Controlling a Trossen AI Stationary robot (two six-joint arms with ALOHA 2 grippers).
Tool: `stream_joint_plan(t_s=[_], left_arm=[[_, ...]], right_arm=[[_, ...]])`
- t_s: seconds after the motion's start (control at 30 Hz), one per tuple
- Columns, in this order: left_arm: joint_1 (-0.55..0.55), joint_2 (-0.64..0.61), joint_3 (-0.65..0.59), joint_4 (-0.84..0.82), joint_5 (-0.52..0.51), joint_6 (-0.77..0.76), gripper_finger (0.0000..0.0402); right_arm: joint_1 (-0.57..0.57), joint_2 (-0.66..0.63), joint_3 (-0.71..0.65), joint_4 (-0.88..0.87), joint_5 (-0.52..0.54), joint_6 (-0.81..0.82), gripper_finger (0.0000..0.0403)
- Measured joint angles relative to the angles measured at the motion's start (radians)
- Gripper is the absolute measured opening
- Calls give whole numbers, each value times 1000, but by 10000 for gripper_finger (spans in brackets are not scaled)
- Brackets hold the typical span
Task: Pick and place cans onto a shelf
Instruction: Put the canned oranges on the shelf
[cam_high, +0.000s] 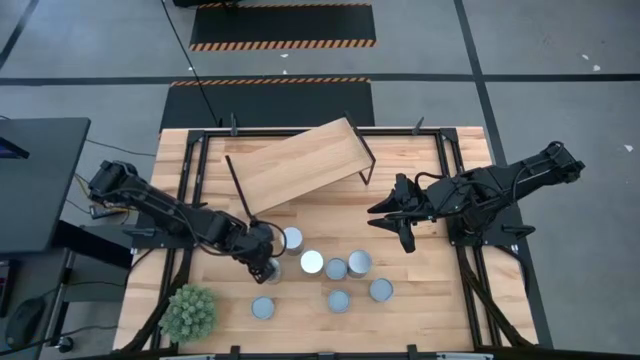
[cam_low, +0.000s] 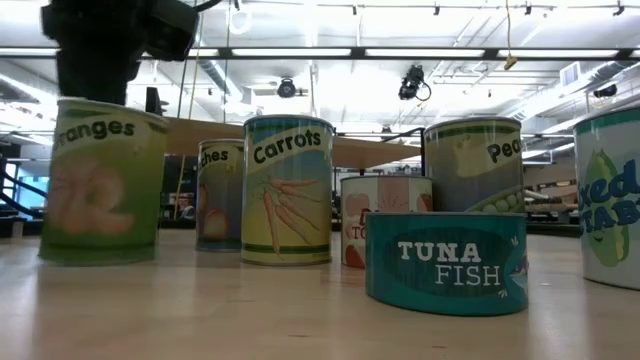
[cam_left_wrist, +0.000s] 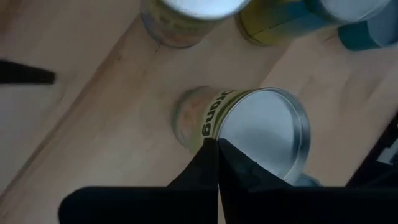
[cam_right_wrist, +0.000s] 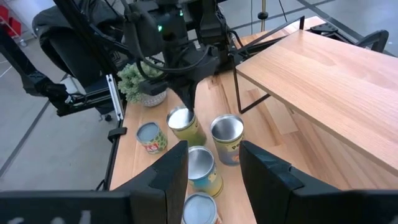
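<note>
Above the oranges can (cam_left_wrist: 249, 127), near the table's (cam_high: 430, 310) front left, the left gripper (cam_high: 266, 266) is held with fingers pressed together, gripping nothing. Seven more cans stand beside it. The right gripper (cam_right_wrist: 213, 163) waits parted, empty, beside the shelf (cam_high: 300, 163).

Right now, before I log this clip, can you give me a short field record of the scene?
Left tool: shut, tips together at the rim of the oranges can, not holding it
Right tool: open, holding nothing, waiting to the right of the shelf
Shelf: tilted, no cans on it
Other cans: upright, clustered on the table
Plant: near-left table corner
</note>
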Motion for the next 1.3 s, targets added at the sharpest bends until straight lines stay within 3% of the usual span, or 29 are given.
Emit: stream_joint_plan(t_s=[0.6, 0.97, 1.3], left_arm=[[96, -40, 28, -10, 105, 144, 0], [186, -77, 105, -35, 143, 234, 0], [243, -77, 204, -157, 155, 318, 0]], right_arm=[[0, 0, 0, 18, -4, -7, 151], [0, 0, 0, 31, -4, -7, 151], [-1, 0, 0, 47, -4, -4, 151]])
